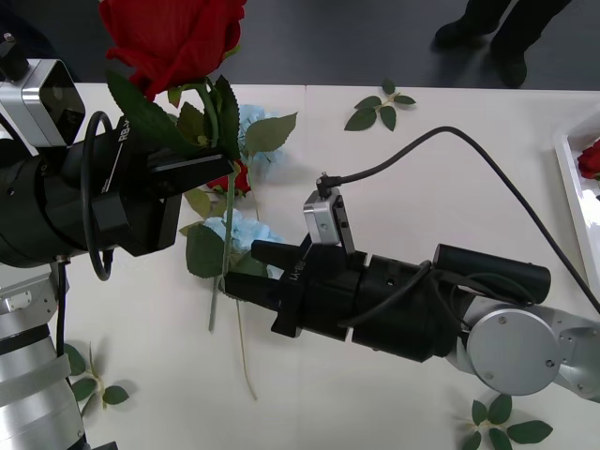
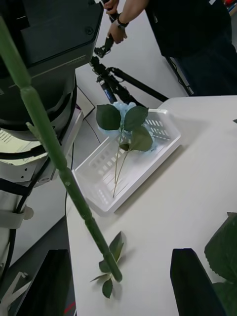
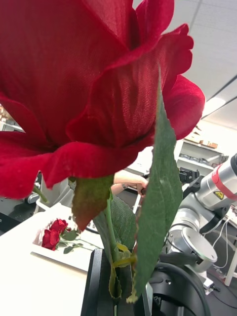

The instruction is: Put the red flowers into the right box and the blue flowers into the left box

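The white surface [image 1: 394, 216] carries everything, and both black arms reach in over it. At its far right edge lies the right box [image 1: 574, 192], a white tray with two red roses [image 1: 591, 157] inside. In the right wrist view the left box [image 2: 129, 163] sits at a corner of the surface, holding two blue flowers [image 2: 123, 126] with their stems along the tray floor.

The left pincer [image 1: 208, 169] is raised over the left half of the surface, clenched on the stem of a held red rose [image 1: 169, 33]; the bloom stands above the fingers and the long green stem [image 1: 225, 248] hangs down below them. The left wrist view has that bloom close before the lens, with leaves trailing down to the grip.

The right pincer [image 1: 234, 275] reaches in from the right at the hanging stem's lower part. Its black fingers [image 2: 190, 276] stand apart, released, and the stem runs between them without touching either.

Under the two pincers, more blue flowers [image 1: 246, 230] and another red rose [image 1: 241, 178] lie on the surface. Loose leaf sprigs [image 1: 380, 105] are scattered around.
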Available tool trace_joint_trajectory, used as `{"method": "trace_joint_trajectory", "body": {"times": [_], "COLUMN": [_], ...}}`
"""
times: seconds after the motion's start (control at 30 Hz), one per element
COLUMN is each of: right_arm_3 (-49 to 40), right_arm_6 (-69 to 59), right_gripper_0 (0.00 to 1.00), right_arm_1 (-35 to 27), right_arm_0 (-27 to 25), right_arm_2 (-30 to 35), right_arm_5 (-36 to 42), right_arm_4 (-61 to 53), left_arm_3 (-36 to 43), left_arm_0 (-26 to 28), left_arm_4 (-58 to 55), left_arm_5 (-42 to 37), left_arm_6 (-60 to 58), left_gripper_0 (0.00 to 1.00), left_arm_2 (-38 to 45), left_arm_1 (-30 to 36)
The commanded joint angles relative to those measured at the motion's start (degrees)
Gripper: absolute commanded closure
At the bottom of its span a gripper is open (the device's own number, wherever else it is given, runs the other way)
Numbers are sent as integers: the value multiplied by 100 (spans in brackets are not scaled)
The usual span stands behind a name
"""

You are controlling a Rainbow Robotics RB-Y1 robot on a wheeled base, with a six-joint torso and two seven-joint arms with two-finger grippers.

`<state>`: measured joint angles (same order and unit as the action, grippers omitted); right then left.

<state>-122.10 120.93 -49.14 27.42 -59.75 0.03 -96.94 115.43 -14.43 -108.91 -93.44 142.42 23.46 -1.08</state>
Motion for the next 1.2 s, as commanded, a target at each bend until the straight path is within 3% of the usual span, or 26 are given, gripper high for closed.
{"method": "trace_joint_trajectory", "body": {"times": [0.03,0.4,0.47,0.5,1.0,1.03,1.07,1.1,1.13,1.17,1.2], "right_arm_3": [81,388,441,476,555,555,555,555,555,555,555], "right_arm_6": [220,185,185,185,212,212,212,220,220,220,220], "right_gripper_0": [41,41,74,100,100,100,100,100,100,100,100], "right_arm_1": [212,581,616,634,695,695,687,687,678,660,660], "right_arm_0": [352,677,704,721,747,747,747,747,747,747,747], "right_arm_2": [-142,-221,-221,-230,-230,-230,-230,-230,-230,-230,-230], "right_arm_5": [-118,-118,-118,-109,-206,-214,-214,-223,-232,-232,-232], "right_arm_4": [-35,-132,-185,-211,-290,-290,-290,-290,-281,-281,-281], "left_arm_3": [50,50,50,50,50,50,50,50,50,50,50], "left_arm_0": [-95,-95,-95,-95,-95,-95,-95,-95,-95,-95,-95], "left_arm_4": [-34,-34,-34,-34,-34,-34,-34,-34,-34,-34,-34], "left_arm_5": [-16,-16,-16,-16,-16,-16,-16,-16,-16,-16,-16], "left_arm_6": [533,533,533,533,533,533,533,533,533,533,533], "left_gripper_0": [100,100,100,100,100,89,68,53,11,0,0], "left_arm_2": [-52,-52,-52,-52,-52,-52,-52,-52,-52,-52,-52], "left_arm_1": [8,8,8,8,8,8,8,8,8,8,8]}}
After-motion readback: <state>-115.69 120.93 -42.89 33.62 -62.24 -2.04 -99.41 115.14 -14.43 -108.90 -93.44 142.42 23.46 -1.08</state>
